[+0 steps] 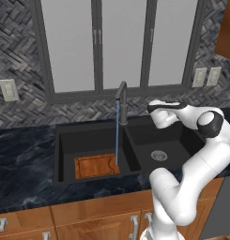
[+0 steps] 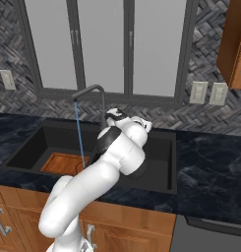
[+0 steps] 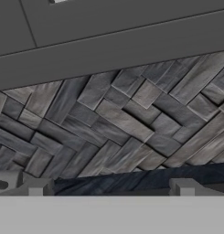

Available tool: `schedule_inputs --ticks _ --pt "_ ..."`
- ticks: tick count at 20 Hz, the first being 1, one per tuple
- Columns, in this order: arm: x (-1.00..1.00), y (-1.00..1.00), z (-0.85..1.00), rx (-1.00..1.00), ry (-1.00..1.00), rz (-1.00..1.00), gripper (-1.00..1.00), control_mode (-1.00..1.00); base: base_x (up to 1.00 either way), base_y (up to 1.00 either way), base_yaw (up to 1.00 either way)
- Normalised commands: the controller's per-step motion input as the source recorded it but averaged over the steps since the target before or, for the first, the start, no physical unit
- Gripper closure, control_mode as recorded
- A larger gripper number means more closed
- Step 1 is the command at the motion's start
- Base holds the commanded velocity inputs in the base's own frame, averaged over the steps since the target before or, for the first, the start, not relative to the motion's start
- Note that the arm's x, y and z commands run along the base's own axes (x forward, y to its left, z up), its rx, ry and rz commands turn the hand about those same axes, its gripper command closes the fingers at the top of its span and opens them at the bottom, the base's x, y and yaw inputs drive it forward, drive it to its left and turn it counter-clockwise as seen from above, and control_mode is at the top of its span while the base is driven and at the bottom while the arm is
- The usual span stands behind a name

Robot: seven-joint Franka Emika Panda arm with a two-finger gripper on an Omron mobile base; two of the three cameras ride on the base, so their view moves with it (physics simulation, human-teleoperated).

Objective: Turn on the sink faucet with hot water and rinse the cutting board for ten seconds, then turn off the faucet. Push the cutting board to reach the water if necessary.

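The dark grey sink faucet [image 1: 122, 99] stands behind the divider of the black double sink [image 1: 62, 140], its spout turned over the left basin. A thin blue stream of water [image 1: 118, 136] falls from the spout onto the right edge of the reddish-brown cutting board [image 1: 96, 166], which lies flat in the left basin. The stream [image 2: 79, 138] and the board [image 2: 62, 163] are also seen from the right side. My gripper [image 1: 150, 108] hovers just right of the faucet post, above the right basin, facing the backsplash. It is open [image 3: 111, 187], with its fingertips [image 3: 35, 186] wide apart and nothing between them.
The right basin holds a round metal drain [image 1: 158, 155]. Dark marble counter [image 1: 22, 159] flanks the sink on both sides. Behind it are a herringbone backsplash [image 3: 131, 119], a window frame [image 1: 97, 47] and wall outlets [image 1: 205, 76]. A wooden upper cabinet [image 2: 234, 44] hangs at the right.
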Motion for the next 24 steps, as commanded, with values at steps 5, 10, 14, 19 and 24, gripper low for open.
schedule_inputs --ticks 5,10,14,19,24 --pt "0.00 0.00 0.00 0.00 0.00 0.00 -1.00 -1.00 0.00 0.00 0.00" --pt "0.00 0.00 0.00 0.00 0.00 0.00 -1.00 -1.00 0.00 0.00 0.00" --pt "0.00 0.00 0.00 0.00 0.00 0.00 -1.00 -1.00 0.00 0.00 0.00" --pt "0.00 0.00 0.00 0.00 0.00 0.00 -1.00 -1.00 0.00 0.00 0.00" --pt "0.00 0.00 0.00 0.00 0.00 0.00 -1.00 -1.00 0.00 0.00 0.00"
